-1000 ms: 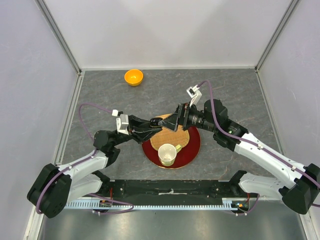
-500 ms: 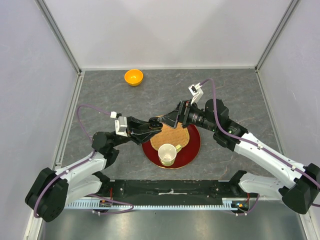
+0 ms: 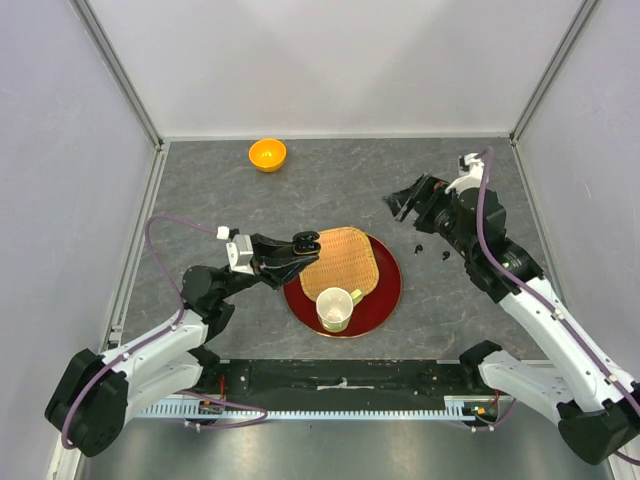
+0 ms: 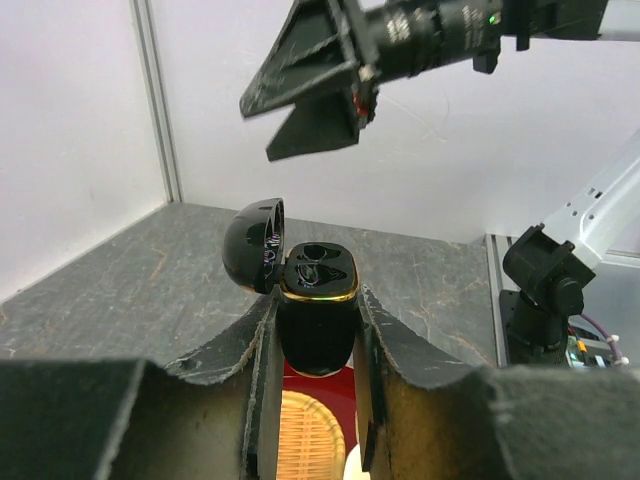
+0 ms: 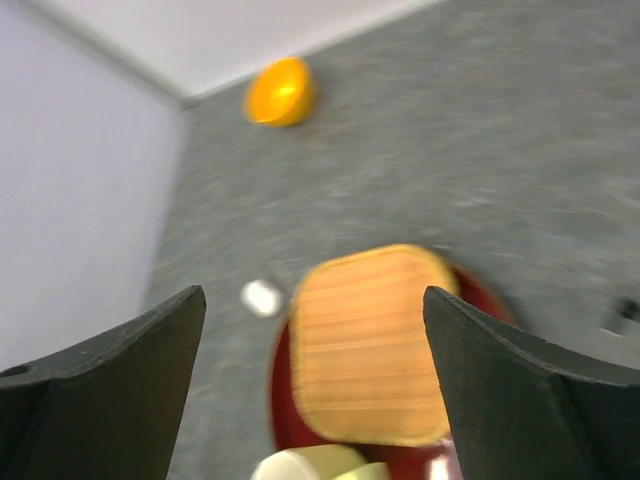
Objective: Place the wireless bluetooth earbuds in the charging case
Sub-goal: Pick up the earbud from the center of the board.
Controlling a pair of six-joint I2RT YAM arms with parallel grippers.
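The left claw [image 4: 316, 297] is clamped on the black charging case [image 4: 316, 335], one finger on each side of its body. The case stands upright between them, with its gold-rimmed top above the fingertips. Its lid [image 4: 252, 245] is swung open toward the back wall. The two sockets look dark and glossy, and I cannot tell whether anything sits in them. Straight beneath this claw's tips lies the woven mat [image 3: 345, 262], which rests on the red plate [image 3: 387, 298]. The pale cup [image 3: 334, 308] stands on the plate's near edge, to the right of the claw and back toward the arm bases. The right claw [image 5: 314, 292] is spread wide and holds nothing. From above it hangs well apart from the left claw, off to the right of the plate over the grey table [image 3: 480, 160]. In the left wrist view it shows above and beyond the case, touching nothing. Near the right claw, on the table on the side toward its base, lie two tiny black bits. By their size and colour they are the black earbuds [image 3: 418, 246], outside the case and well apart from it. An orange bowl [image 3: 267, 154] sits far beyond the left claw, near the back wall.
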